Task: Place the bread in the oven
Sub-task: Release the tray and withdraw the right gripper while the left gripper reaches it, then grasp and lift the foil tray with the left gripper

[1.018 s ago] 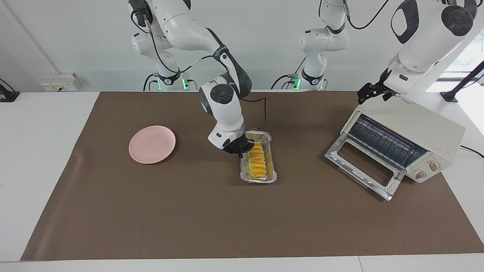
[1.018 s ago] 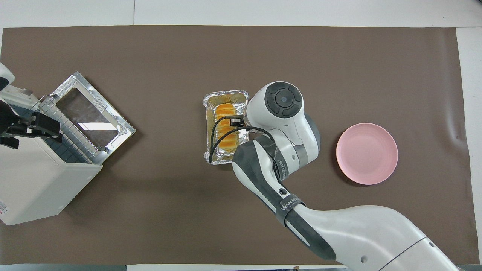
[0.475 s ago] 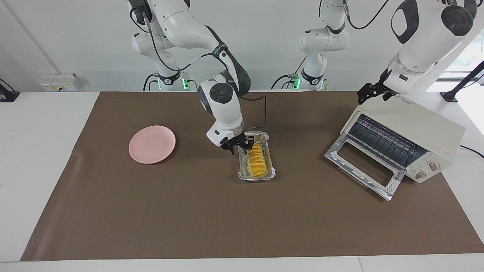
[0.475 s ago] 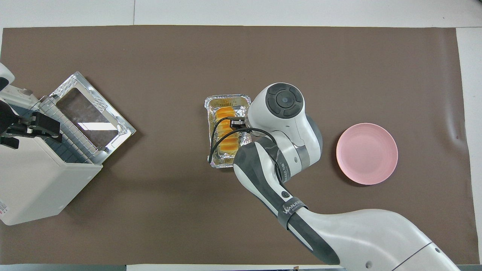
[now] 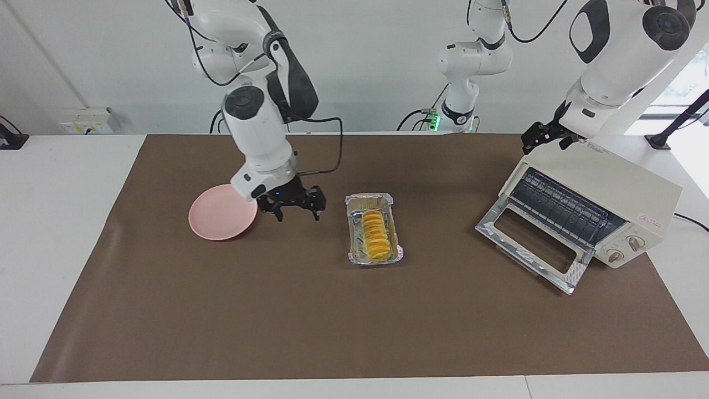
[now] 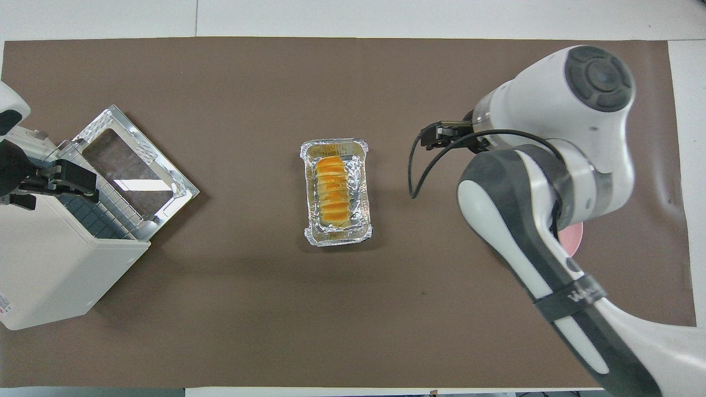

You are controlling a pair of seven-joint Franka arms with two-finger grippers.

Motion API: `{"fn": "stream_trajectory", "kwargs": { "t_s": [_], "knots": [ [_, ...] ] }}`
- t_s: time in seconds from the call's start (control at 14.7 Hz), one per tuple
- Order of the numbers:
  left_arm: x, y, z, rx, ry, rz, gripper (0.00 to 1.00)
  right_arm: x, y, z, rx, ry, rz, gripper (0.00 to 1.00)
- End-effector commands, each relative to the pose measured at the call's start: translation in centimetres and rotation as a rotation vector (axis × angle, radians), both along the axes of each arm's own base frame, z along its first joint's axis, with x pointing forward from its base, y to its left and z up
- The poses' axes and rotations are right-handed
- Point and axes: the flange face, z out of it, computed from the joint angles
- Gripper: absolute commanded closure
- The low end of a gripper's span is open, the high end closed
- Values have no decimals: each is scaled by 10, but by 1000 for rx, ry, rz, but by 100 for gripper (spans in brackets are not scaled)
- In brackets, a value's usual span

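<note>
Ridged yellow-orange bread (image 5: 374, 234) sits in crinkled silver foil tray (image 5: 353, 233); right tool (image 5: 296, 215) w/ fingers apart, empty, over brown mat btw tray & round pink plate (image 5: 216, 221); left tool (image 5: 545, 134) over cream-white oven (image 5: 620, 191), fingers: can't tell.

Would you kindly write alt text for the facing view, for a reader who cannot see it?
The bread lies in a foil tray mid-table, ungrasped. The right claw, open, hangs between the tray and a pink plate; the left claw is over the top of the open-doored oven.
</note>
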Motion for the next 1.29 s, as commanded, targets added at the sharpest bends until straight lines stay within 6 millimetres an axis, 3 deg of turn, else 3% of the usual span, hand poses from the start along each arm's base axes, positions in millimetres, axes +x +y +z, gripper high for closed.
{"fn": "stream_trajectory", "kwargs": {
  "t_s": [0.0,0.14,0.27,0.34,0.48,0.54,0.75,0.95,1.22],
  "knots": [
    [-8,-34,4,-15,-53,-32,0,1,-69,15,-26,-12,164,0],
    [-5,-79,-3,-30,-120,-26,0,-11,-104,32,-33,24,186,0],
    [0,-144,-22,-93,-150,3,0,-24,-133,41,-40,82,159,0],
    [4,-177,-35,-103,-155,17,0,-29,-148,46,-62,99,148,0],
    [13,-256,-81,-105,-158,51,0,-44,-166,61,-117,129,209,0],
    [17,-283,-104,-115,-174,73,0,-51,-173,69,-121,135,235,0],
    [18,-335,-162,-145,-206,35,0,-69,-183,95,-154,141,242,0],
    [-8,-410,-211,-122,-172,15,0,-82,-189,114,-161,132,236,0],
    [-24,-435,-241,-94,-168,4,0,-84,-194,114,-160,139,226,0]
  ]
}}
